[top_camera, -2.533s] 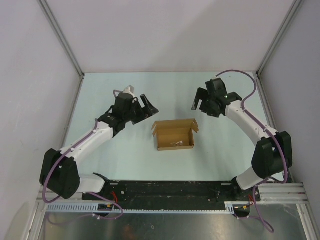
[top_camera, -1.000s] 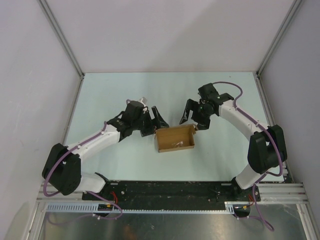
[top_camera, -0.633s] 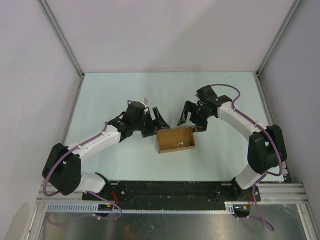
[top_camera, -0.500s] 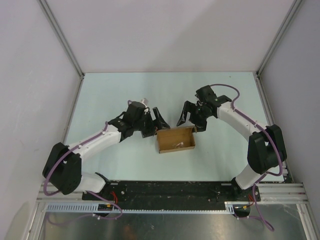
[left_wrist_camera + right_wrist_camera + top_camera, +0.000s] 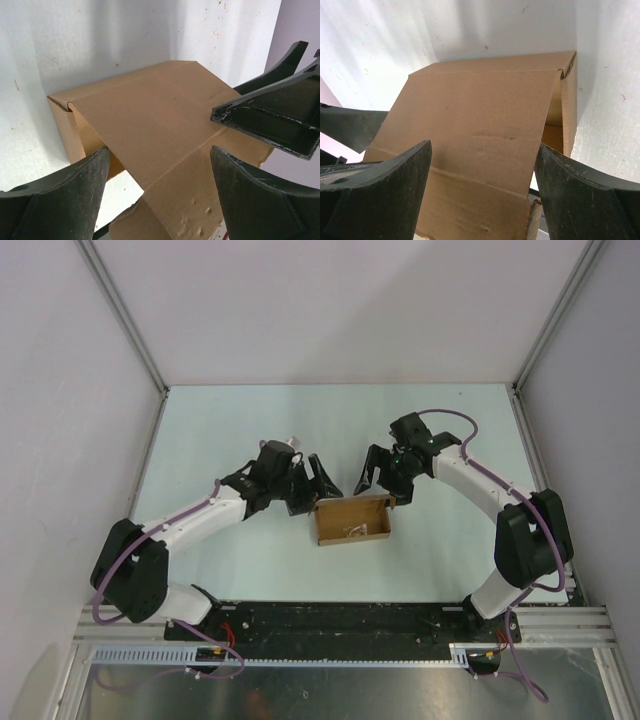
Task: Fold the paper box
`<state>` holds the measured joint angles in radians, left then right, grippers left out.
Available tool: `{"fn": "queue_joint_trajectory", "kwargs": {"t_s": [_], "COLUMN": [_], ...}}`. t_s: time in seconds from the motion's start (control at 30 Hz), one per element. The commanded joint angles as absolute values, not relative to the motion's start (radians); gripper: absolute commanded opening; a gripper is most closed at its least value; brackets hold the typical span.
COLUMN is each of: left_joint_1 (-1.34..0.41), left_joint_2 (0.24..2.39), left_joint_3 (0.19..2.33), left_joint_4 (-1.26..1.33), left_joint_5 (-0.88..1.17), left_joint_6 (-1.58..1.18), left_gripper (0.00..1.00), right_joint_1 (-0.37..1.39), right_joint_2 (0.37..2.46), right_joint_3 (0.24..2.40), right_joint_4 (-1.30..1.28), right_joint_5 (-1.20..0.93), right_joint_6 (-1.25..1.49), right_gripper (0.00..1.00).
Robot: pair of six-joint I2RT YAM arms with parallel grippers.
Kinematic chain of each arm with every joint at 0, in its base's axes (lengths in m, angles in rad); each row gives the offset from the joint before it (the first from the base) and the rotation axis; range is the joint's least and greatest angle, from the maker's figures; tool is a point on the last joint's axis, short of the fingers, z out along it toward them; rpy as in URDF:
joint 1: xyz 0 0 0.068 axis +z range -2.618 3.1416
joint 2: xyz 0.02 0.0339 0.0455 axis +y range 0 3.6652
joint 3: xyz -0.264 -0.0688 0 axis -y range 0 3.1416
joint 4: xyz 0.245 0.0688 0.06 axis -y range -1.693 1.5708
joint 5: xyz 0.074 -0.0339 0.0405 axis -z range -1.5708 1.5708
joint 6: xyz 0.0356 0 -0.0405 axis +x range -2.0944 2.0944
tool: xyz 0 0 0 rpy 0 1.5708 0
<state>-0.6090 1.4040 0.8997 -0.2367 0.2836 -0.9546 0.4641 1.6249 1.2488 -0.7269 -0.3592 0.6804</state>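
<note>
Brown cardboard, the paper box point(image 5: 350, 523) is seen near the middle of the pale table point(image 5: 230, 420), with its lid flap leaned over the opening in both wrist views. The left gripper point(image 5: 320, 490) is held at the box's far left corner and the right gripper point(image 5: 381, 490) at its far right corner. Each is spread wide, with nothing clasped.

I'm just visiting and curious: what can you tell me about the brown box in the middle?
The paper box is plain brown cardboard, unmarked and rectangular, resting on the pale table. Its wide lid flap, creased across, slopes over the opening, not yet shut. The open left hand and right hand flank its far corners; contact unclear.
</note>
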Motion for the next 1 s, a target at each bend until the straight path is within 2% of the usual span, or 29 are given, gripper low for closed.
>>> {"fn": "queue_joint_trajectory", "kwargs": {"t_s": [0.0,0.97], "left_joint_1": [-0.627,-0.655], "left_joint_2": [1.419,1.351], "left_joint_3": [0.963,0.819], "left_joint_4": [-0.215,-0.215], "left_joint_5": [0.342,0.224], "left_joint_6": [-0.994,-0.954], "left_gripper": [0.85,0.82], "right_joint_1": [0.482,0.541], "right_joint_2": [1.601,1.500], "right_joint_3": [1.243,1.167], "right_joint_4": [-0.715,-0.792], "right_joint_5": [-0.365,-0.129], "right_joint_6": [0.681,0.667], "right_gripper": [0.84,0.79]}}
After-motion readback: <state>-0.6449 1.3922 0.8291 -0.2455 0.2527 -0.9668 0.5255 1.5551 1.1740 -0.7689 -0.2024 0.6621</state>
